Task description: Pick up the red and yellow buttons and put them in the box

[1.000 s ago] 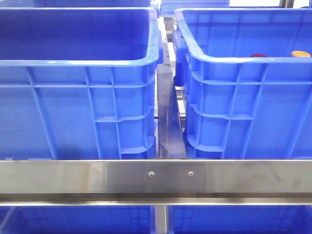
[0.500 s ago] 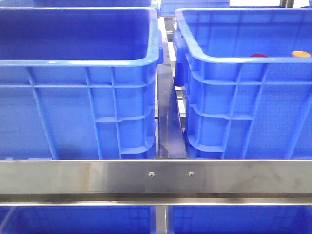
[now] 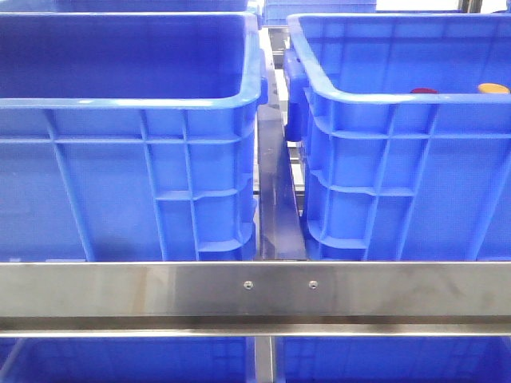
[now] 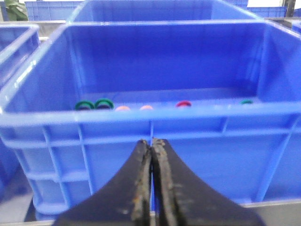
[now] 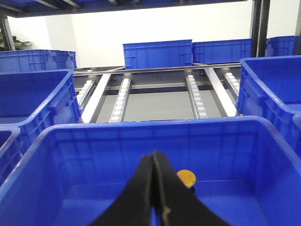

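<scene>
Nothing moved; steel rail (image 3: 255,291) fronts 2 crates (blue walls).

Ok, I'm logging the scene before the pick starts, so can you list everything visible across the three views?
Near crates: two, bright blue, side by side in the front view, left crate and right crate.
Red button: one, dark red, just above the right crate's near rim.
Yellow button: one, yellow-orange, further right along that rim; a yellow cap also shows in the right wrist view.
Caps in the left wrist view's crate: two green rings, two pale pink, one red, one more green.
Steel rail: one, silver, across the front.
Roller conveyor: grey, behind the crates.
Far crates: several, blue.
Left end effector: black, shut, empty.
Right end effector: black, shut, empty.
</scene>
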Controlling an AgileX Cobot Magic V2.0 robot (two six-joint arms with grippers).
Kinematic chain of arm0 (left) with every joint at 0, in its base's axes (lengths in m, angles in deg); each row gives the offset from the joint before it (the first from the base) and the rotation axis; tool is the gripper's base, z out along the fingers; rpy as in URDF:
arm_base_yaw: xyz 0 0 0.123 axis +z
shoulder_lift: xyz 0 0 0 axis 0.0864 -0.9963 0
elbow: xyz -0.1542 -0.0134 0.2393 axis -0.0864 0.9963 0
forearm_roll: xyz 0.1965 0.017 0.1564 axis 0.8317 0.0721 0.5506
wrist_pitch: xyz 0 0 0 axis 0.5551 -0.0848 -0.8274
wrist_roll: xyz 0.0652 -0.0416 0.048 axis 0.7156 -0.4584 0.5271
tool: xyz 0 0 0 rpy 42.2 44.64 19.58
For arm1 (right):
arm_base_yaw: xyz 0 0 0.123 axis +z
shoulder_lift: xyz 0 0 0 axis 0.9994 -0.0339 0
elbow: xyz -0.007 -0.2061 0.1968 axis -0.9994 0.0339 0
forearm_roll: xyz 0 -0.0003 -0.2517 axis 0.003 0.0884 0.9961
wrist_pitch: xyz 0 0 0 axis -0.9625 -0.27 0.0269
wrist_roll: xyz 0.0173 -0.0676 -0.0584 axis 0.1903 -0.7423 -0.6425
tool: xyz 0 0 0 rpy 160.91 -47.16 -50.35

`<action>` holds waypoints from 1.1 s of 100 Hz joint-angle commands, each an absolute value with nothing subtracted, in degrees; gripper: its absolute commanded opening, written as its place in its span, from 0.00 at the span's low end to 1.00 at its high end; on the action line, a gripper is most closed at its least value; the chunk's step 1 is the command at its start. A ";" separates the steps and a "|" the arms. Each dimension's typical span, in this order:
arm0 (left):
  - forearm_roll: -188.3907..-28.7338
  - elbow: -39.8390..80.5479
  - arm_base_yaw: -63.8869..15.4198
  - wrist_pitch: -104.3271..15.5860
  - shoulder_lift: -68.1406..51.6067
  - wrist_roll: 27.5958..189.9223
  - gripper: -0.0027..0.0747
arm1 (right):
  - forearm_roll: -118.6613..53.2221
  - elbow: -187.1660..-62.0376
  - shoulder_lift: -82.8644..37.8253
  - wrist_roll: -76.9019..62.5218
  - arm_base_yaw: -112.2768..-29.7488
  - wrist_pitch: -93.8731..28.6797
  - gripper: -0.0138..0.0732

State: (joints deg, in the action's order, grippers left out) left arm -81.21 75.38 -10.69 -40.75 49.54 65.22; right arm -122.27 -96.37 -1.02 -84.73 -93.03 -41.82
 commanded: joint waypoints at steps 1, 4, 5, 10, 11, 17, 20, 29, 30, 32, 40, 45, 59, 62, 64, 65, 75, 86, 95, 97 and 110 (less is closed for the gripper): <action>-81.00 75.37 -10.51 -34.94 51.52 65.19 0.01 | -123.01 -97.85 -0.79 -85.13 -93.17 -39.97 0.08; -80.67 75.95 -10.51 -34.82 51.52 65.19 0.01 | -123.01 -97.85 -0.79 -85.13 -93.17 -39.97 0.08; -80.67 76.21 -10.51 -34.73 51.52 65.19 0.01 | -123.01 -97.85 -0.79 -85.13 -93.17 -39.97 0.08; -80.67 76.97 -10.51 -33.68 51.52 65.19 0.01 | -123.01 -97.85 -0.85 -85.13 -93.17 -39.97 0.08; -80.67 77.22 -10.51 -33.56 51.52 65.19 0.01 | -123.01 -97.85 -0.85 -85.13 -93.17 -39.97 0.08; -80.67 78.05 -10.51 -32.28 51.52 65.19 0.01 | -123.01 -97.63 -0.84 -85.13 -93.17 -39.97 0.08; -80.67 78.37 -10.51 -32.05 51.52 65.19 0.01 | -123.01 -97.63 -0.84 -85.13 -93.17 -39.97 0.08; -80.67 79.14 -10.51 -31.07 51.52 65.19 0.01 | -123.01 -97.48 -0.84 -85.13 -93.17 -39.97 0.08; -80.67 79.28 -10.51 -31.06 51.52 65.19 0.01 | -123.01 -97.48 -0.84 -85.13 -93.17 -39.97 0.08; -80.67 79.31 -10.51 -30.95 51.52 65.19 0.01 | -123.01 -97.48 -0.84 -85.13 -93.17 -39.97 0.08; -80.67 79.95 -10.51 -30.33 51.52 65.19 0.01 | -123.01 -97.48 -0.84 -85.13 -93.17 -39.97 0.08; -80.67 80.27 -10.51 -29.61 51.52 65.19 0.01 | -123.01 -97.48 -0.84 -85.13 -93.17 -39.97 0.08; -80.67 80.27 -10.51 -29.15 51.52 65.19 0.01 | -123.01 -97.48 -0.84 -85.13 -93.17 -39.97 0.08; -80.67 80.27 -10.51 -29.18 51.52 65.19 0.01 | -123.01 -97.48 -0.84 -85.13 -93.17 -39.97 0.08; -80.67 80.27 -10.51 -29.18 51.52 65.19 0.01 | -123.01 -97.48 -0.84 -85.13 -93.17 -39.97 0.08; -80.67 80.27 -10.51 -29.18 51.52 65.19 0.01 | -123.01 -97.48 -0.84 -85.13 -93.17 -39.97 0.08; -80.67 80.27 -10.51 -29.18 51.52 65.19 0.01 | -123.01 -97.48 -0.84 -85.13 -93.17 -39.97 0.08; -80.67 80.27 -10.51 -29.18 51.52 65.19 0.01 | -123.01 -97.48 -0.84 -85.13 -93.17 -39.97 0.08; -80.67 80.27 -10.51 -29.18 51.52 65.19 0.01 | -123.01 -97.48 -0.84 -85.13 -93.17 -39.97 0.08; -80.67 80.27 -10.51 -29.18 51.52 65.19 0.01 | -123.01 -97.48 -0.84 -85.13 -93.17 -39.97 0.08; -80.67 80.27 -10.51 -29.18 51.52 65.19 0.01 | -123.01 -97.48 -0.84 -85.13 -93.17 -39.97 0.08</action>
State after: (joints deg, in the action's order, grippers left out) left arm -80.74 77.43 -10.69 -34.02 49.54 65.22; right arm -122.27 -95.92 -1.02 -84.82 -93.03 -41.82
